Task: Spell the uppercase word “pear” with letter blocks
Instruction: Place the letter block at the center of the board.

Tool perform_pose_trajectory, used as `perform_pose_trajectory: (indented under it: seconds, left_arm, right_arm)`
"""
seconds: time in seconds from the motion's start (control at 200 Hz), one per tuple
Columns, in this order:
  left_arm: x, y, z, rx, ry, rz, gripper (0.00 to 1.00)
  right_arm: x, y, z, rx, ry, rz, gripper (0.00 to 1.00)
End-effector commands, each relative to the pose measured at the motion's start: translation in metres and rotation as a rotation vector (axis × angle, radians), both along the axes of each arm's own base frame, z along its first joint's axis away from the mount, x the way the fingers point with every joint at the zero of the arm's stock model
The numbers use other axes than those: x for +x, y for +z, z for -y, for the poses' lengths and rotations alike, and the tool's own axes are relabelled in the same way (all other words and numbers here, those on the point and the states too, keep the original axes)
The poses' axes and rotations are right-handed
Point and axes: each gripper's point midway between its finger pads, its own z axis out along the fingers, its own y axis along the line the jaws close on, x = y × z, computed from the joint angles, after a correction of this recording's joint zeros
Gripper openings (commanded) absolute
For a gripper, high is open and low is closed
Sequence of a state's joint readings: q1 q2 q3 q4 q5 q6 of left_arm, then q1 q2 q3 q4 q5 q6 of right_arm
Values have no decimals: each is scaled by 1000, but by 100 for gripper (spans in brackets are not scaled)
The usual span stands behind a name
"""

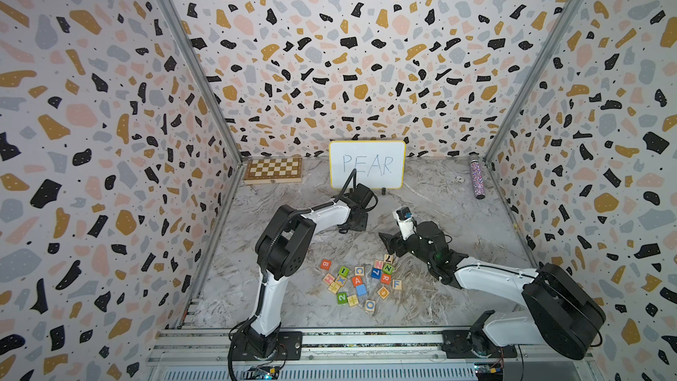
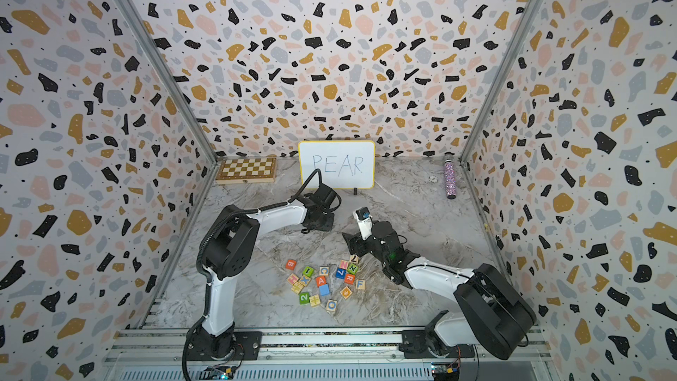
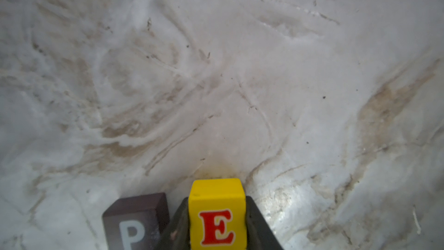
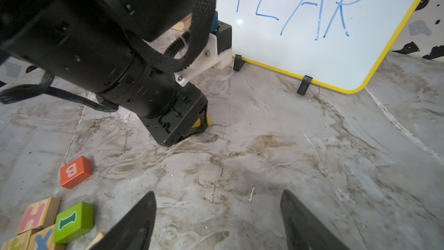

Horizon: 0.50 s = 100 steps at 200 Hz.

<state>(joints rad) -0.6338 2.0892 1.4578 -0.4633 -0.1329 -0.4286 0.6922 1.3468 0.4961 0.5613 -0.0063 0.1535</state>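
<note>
Left arm (image 1: 269, 287), right arm (image 1: 491, 274): white links, blk joints; braided blk cable (image 4: 203, 8); right claw (image 4: 218, 193) blk wedges.

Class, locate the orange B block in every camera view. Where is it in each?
Both top views: orange B block at the pile's corner nearest the left arm.
Left wrist: not in it.
Right wrist: alone, between the left gripper and the H block.
Shared landmark: the whiteboard, absent only from the left wrist.
</note>
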Motion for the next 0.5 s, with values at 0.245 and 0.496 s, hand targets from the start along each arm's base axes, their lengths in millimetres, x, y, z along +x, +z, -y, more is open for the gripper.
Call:
perform_pose_trajectory:
  seconds: [0.245,0.496]
  left_arm:
    - [12,6,5,-29,26,18,40]
    - [11,9,6,-43,34,18,37]
  right_arm:
    - [-1,11,1,12,-6,32,82]
    - [-1,10,2,7,-6,30,81]
